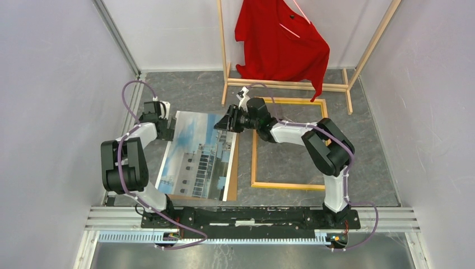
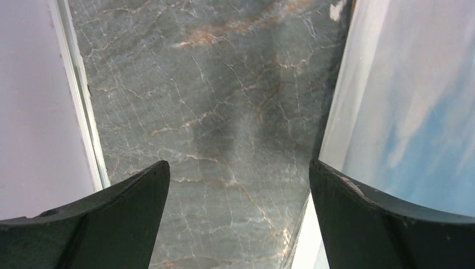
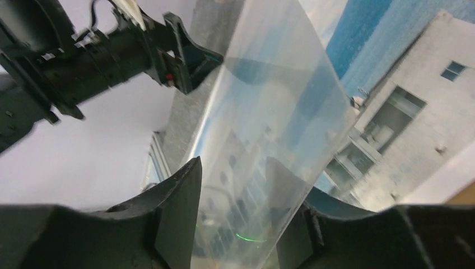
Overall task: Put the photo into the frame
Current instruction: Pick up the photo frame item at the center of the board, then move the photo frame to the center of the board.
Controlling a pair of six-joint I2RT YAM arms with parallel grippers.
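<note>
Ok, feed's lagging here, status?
Left gripper open, beside photo. Right gripper astride clear sheet, grip unclear. Photo on board, outside frame.

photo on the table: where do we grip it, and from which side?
Grip the photo by its far right corner, coming from the frame side. It lies flat and thin on a brown board, so only an edge can be pinched. The right fingers straddle a lifted glossy sheet edge there.

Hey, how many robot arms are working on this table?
2. The left arm reaches the far left corner of the photo, left claw open at its edge. The right arm stretches over the yellow frame, right claw straddling a clear sheet at the photo's far right corner.
</note>
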